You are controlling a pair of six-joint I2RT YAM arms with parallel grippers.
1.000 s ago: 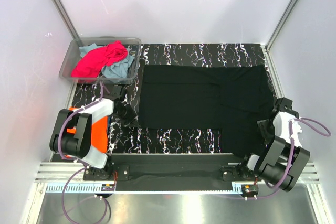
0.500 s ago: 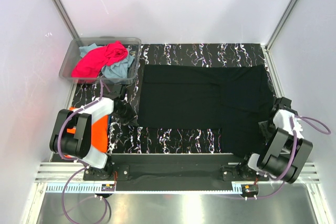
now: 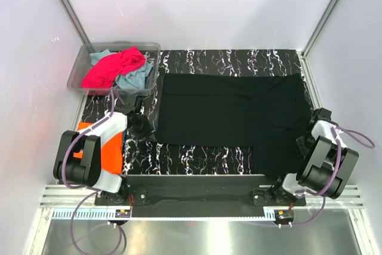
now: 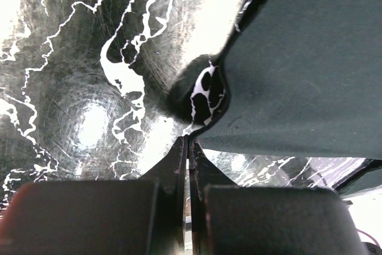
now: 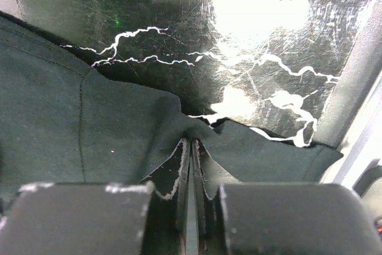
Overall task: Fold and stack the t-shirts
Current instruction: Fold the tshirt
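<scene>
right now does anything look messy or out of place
The black shirt lies uneven: its near right part juts toward the near edge, and the left gripper and right gripper pinch puckered edges. A pink shirt and a teal shirt sit crumpled in the bin.

table (image 3: 197,159) showing glossy black with white marble veining | black t-shirt (image 3: 239,114) in the middle showing plain, unpatterned | bin (image 3: 76,73) far left showing clear | pink t-shirt (image 3: 110,71) showing plain magenta | teal t-shirt (image 3: 138,79) showing pale blue-green | orange t-shirt (image 3: 113,150) near left showing solid bright orange
</scene>
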